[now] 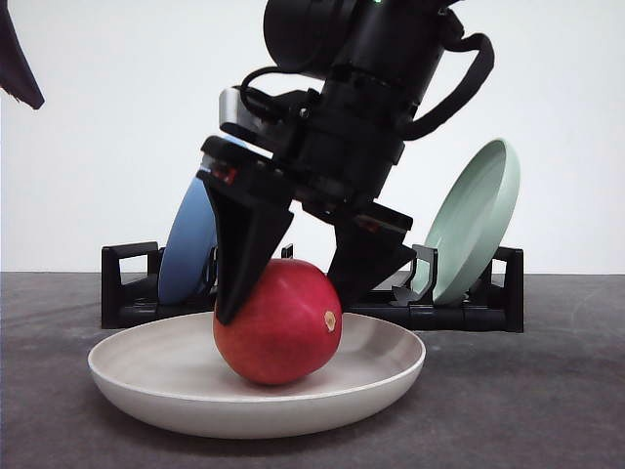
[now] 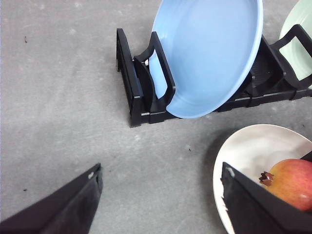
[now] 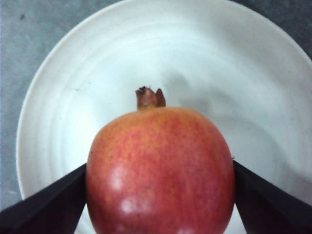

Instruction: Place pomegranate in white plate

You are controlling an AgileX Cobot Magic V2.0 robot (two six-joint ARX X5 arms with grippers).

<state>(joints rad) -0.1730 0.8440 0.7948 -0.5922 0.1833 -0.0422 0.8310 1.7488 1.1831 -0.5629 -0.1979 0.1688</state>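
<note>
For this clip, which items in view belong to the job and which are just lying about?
Part of the job:
- pomegranate, resting in the plate between the fingers
- white plate
- right gripper, closed on the fruit

Just lying about:
- blue plate, standing in the rack
- pale green plate, standing in the rack
- black rack
- left gripper, open, holding nothing

Even, bright, diffuse light in all views, no hard shadows. Front view: white backdrop near blown out, soft shadow under the white plate [image 1: 256, 396] on the grey surface [image 1: 547, 391]; focus sharp. Right wrist view: pomegranate [image 3: 161, 170] shows two soft glare spots low on its skin and looks slightly soft, faint shadow on the plate beyond it. Left wrist view: blue plate [image 2: 209, 53] evenly lit, dark tool [image 2: 161, 202] fingers underexposed, edges slightly blurred.
</note>
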